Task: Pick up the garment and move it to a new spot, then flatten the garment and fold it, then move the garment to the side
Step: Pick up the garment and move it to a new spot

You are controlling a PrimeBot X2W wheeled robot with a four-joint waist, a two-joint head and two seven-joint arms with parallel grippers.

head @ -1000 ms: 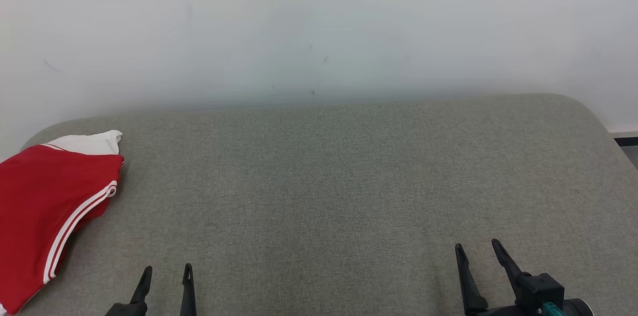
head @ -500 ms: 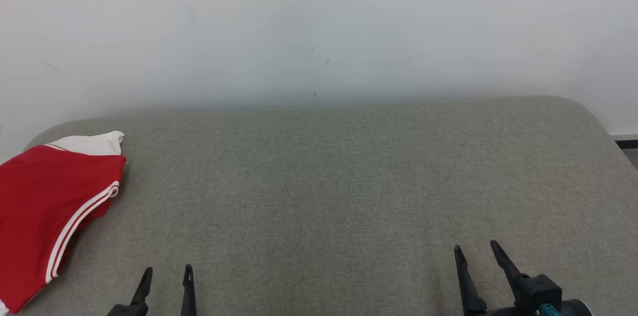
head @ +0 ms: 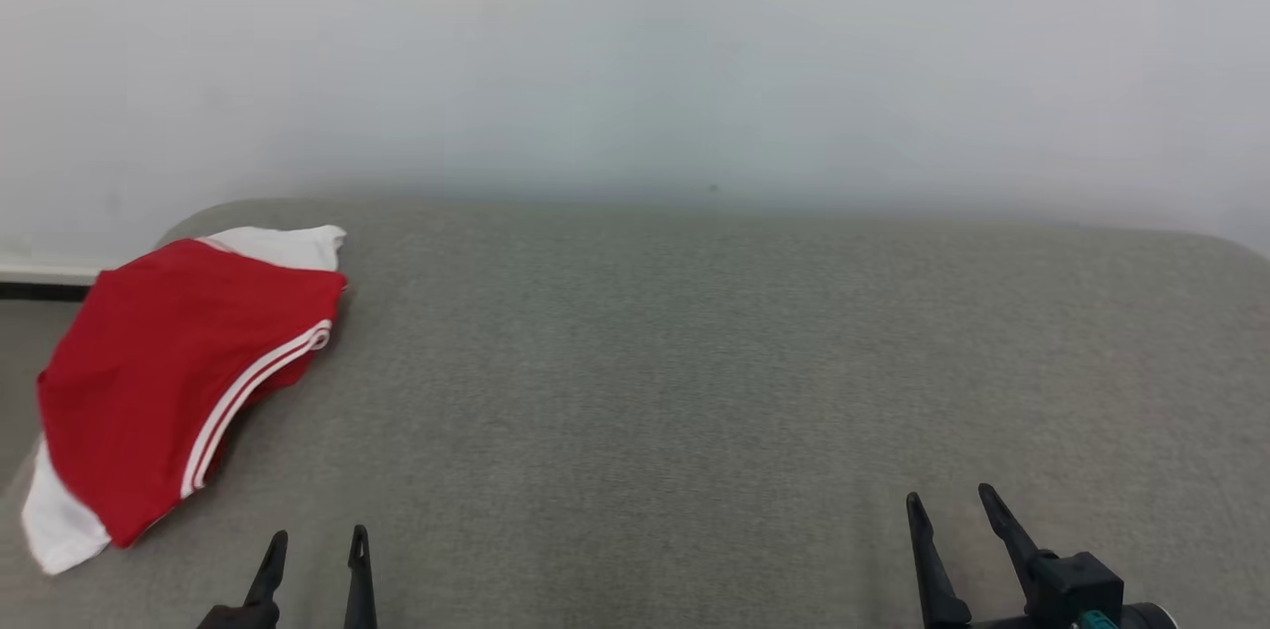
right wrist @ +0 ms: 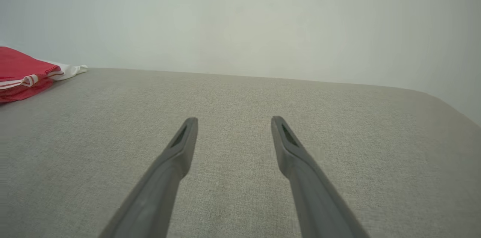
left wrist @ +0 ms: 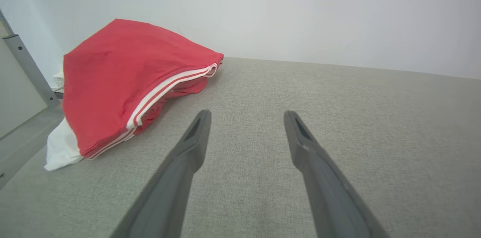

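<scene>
At the far left of the head view, the folded red garment (head: 169,381) lies on the rear left corner of the grey fabric-covered desk (head: 695,361), a white part showing at its back edge and another at its near end, and two white stripes running along its right side. It now shows whole and further right in that view than half a second ago. The whole picture has shifted that way, so the camera has turned and the garment itself lies as it did. A white baseboard (head: 40,270) has come into view beyond the desk's left corner, and the rounded right corner seen earlier has slid out of the frame.

Just right of the garment's near end, at the bottom edge, the left claw (head: 318,533) stands spread wide with nothing between its fingers, clear of the cloth. In the left wrist view the garment sits up and to the left of the fingers, apart from them, with a grey metal post (left wrist: 26,69) beyond it.

Across the middle, the desk runs bare back to the pale wall (head: 635,44).

At the lower right, the right claw (head: 948,493) is equally wide apart and holds nothing, well away from the garment. Both claws sit at much the same spots in the head view as before. In the right wrist view the garment is a red and white edge at the far left.
</scene>
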